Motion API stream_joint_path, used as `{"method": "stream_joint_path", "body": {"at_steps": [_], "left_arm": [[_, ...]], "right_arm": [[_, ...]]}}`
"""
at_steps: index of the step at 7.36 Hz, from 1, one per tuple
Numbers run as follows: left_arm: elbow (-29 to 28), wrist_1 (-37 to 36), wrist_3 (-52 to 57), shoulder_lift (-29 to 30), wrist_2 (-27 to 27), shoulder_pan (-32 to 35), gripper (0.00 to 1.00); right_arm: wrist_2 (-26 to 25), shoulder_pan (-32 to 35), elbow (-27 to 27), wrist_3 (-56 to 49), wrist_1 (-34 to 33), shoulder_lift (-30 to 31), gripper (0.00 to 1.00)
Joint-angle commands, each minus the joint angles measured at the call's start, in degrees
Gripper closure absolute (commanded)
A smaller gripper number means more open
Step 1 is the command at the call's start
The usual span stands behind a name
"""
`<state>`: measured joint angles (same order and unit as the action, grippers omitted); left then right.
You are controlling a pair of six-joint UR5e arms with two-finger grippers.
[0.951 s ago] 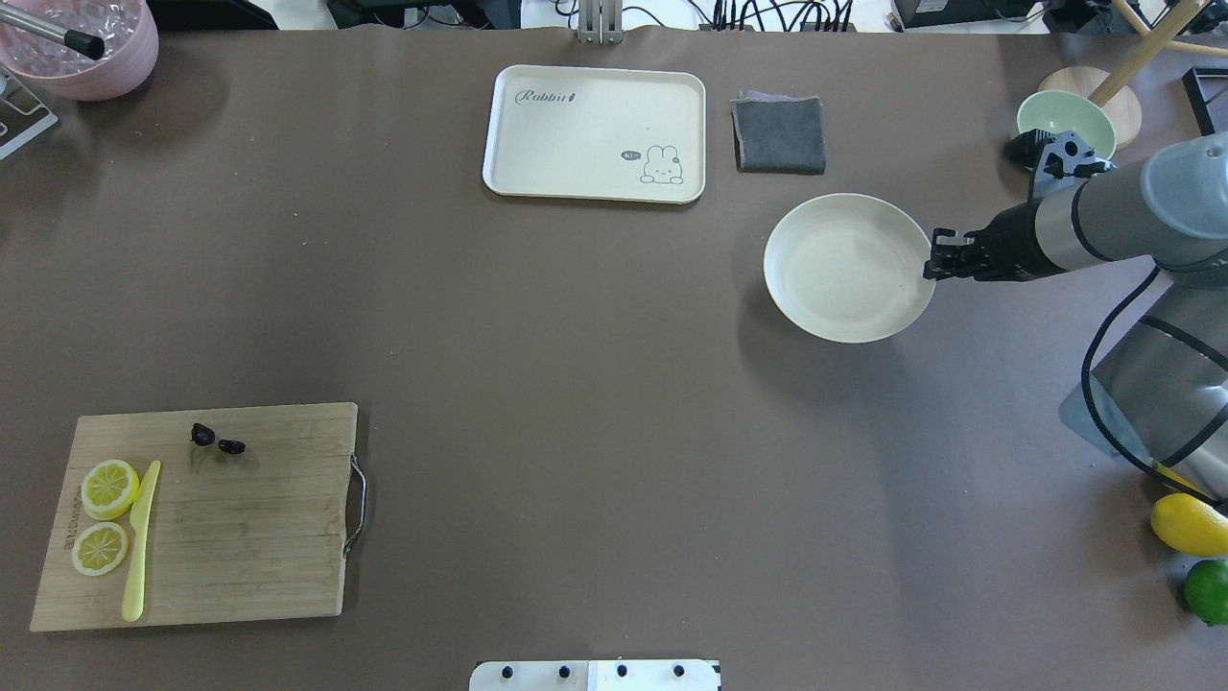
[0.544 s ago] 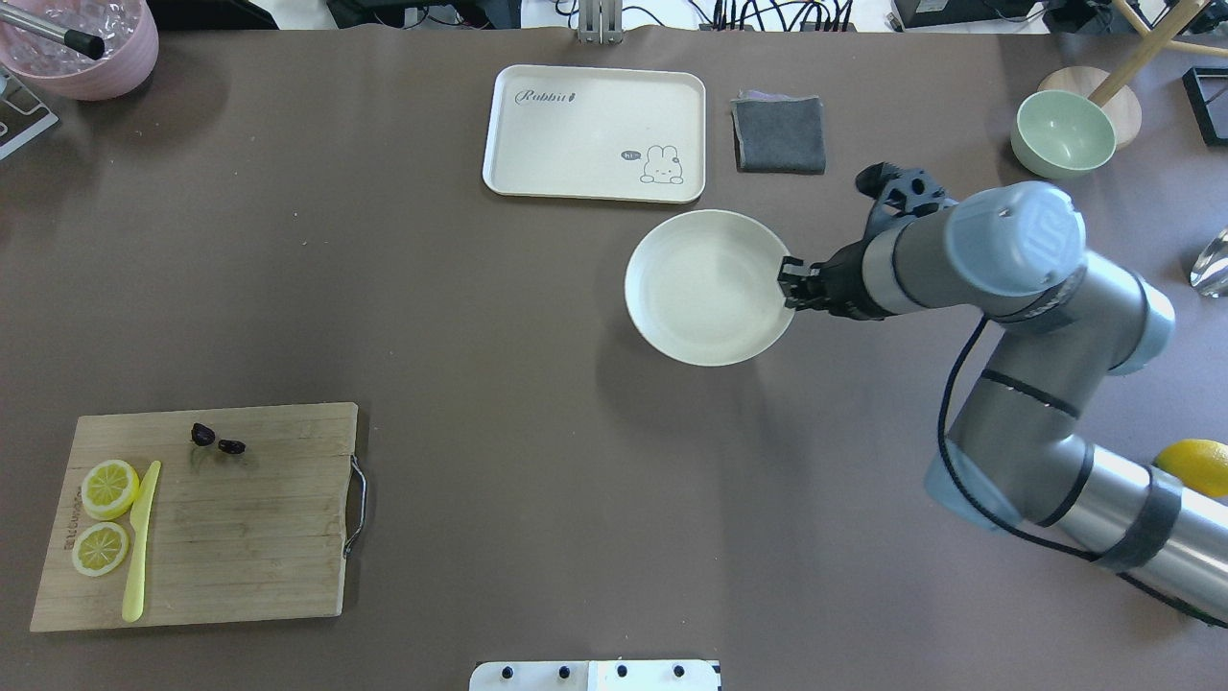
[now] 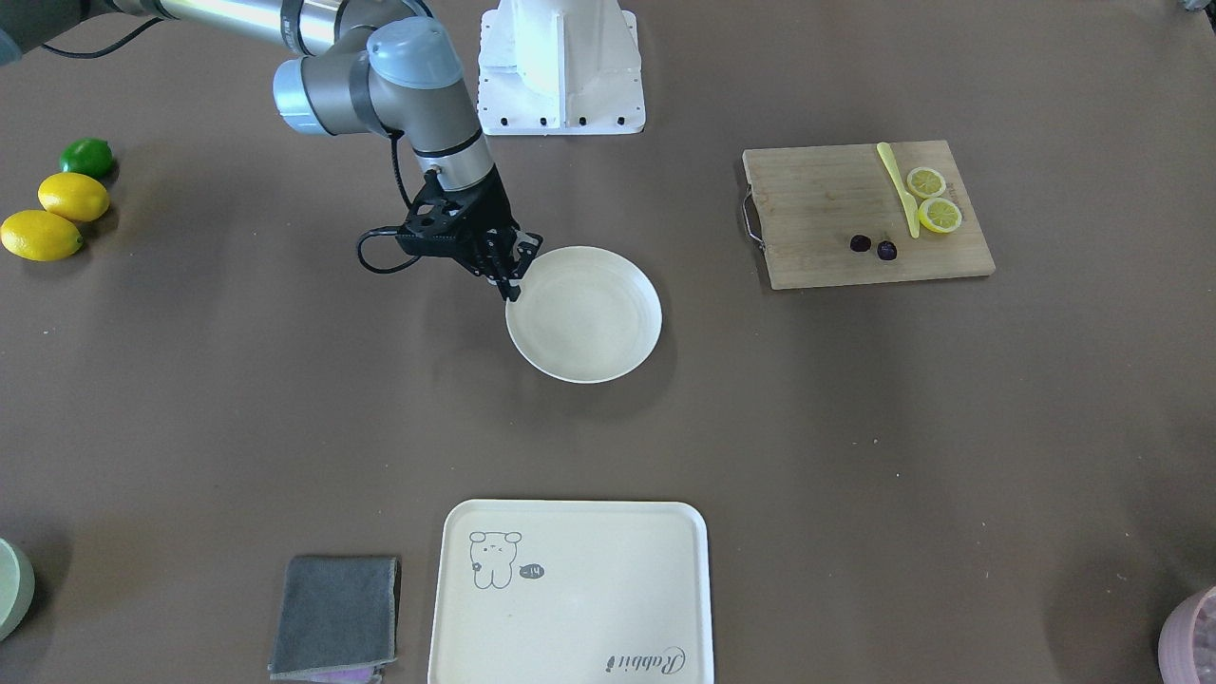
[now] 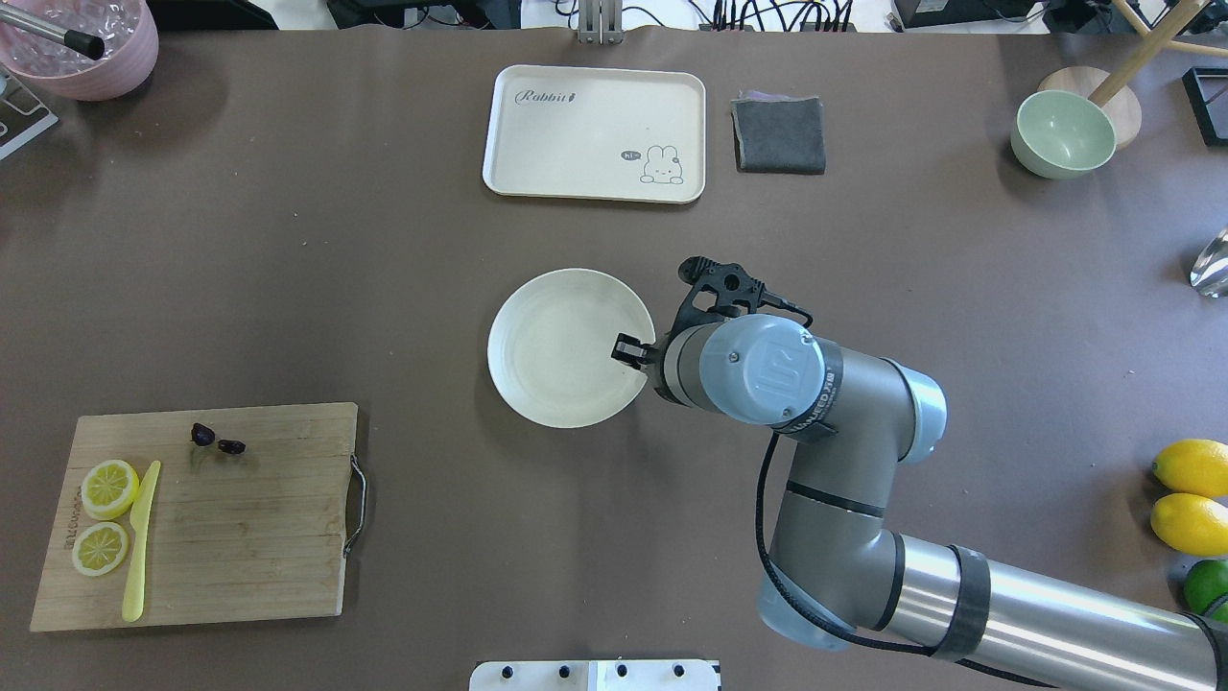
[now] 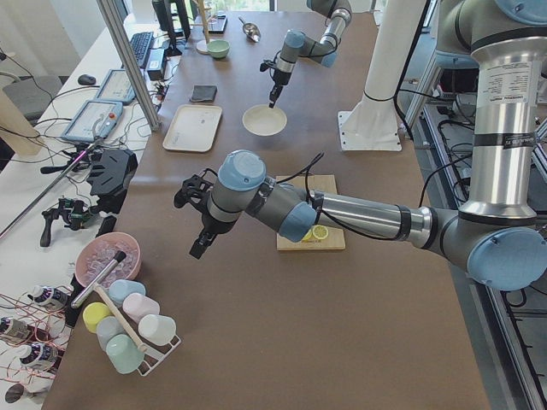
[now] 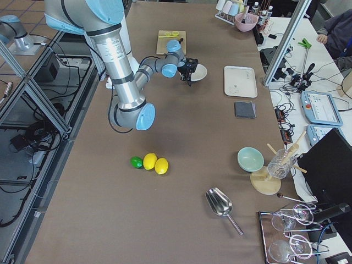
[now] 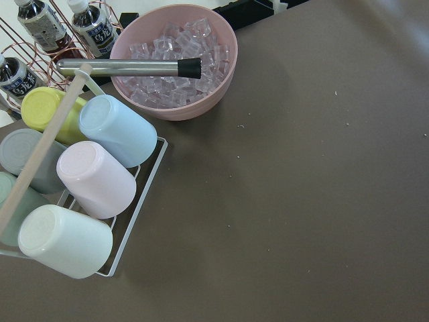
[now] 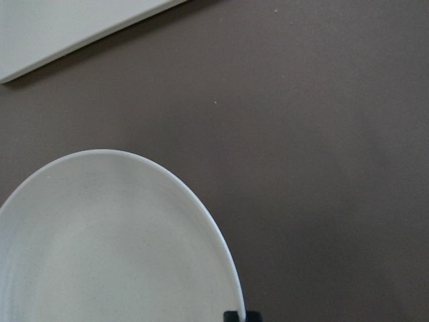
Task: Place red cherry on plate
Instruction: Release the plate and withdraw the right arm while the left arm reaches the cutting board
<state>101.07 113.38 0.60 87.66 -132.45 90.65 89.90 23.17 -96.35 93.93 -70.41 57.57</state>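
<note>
The red cherry (image 4: 217, 440) (image 3: 873, 246), two tiny dark fruits, lies on the far part of a wooden cutting board (image 4: 240, 537) at the table's near left. The cream plate (image 4: 556, 345) (image 3: 589, 323) (image 8: 100, 248) is at the table's centre. My right gripper (image 4: 628, 350) (image 3: 513, 282) is shut on the plate's right rim, far from the cherry. My left gripper (image 5: 198, 248) shows only in the exterior left view, hanging over the table's left end near the ice bowl. I cannot tell whether it is open or shut.
Two lemon slices (image 4: 106, 513) and a yellow knife (image 4: 140, 542) share the board. A cream tray (image 4: 595, 132), a grey cloth (image 4: 779, 134) and a green bowl (image 4: 1063, 132) lie along the far side. Lemons (image 4: 1190, 494) sit at the near right. A pink ice bowl (image 7: 175, 60) and cup rack (image 7: 74, 194) stand at far left.
My right gripper has carried the plate from the table's right side leftward and nearer to me, to the centre. The cherry and board have not moved.
</note>
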Motion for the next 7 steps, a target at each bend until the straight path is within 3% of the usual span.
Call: {"method": "stream_joint_path", "body": {"at_steps": [1, 3, 5, 7], "left_arm": [[0.9, 0.0, 0.1, -1.6, 0.0, 0.1, 0.02], [1.8, -0.1, -2.9, -2.5, -0.3, 0.1, 0.01], [8.5, 0.6, -17.9, -6.6, -2.1, -2.6, 0.01], [13.1, 3.7, -30.2, -10.9, -1.9, -10.4, 0.02]], "right_arm": [[-2.4, -0.8, 1.5, -0.8, -0.5, -1.3, 0.0], [0.2, 3.6, -1.2, -6.4, -2.9, -0.9, 0.0], [13.0, 14.7, -9.2, -15.7, -13.0, 1.7, 0.0], [21.2, 25.6, -14.2, -29.3, -15.1, 9.8, 0.0]]}}
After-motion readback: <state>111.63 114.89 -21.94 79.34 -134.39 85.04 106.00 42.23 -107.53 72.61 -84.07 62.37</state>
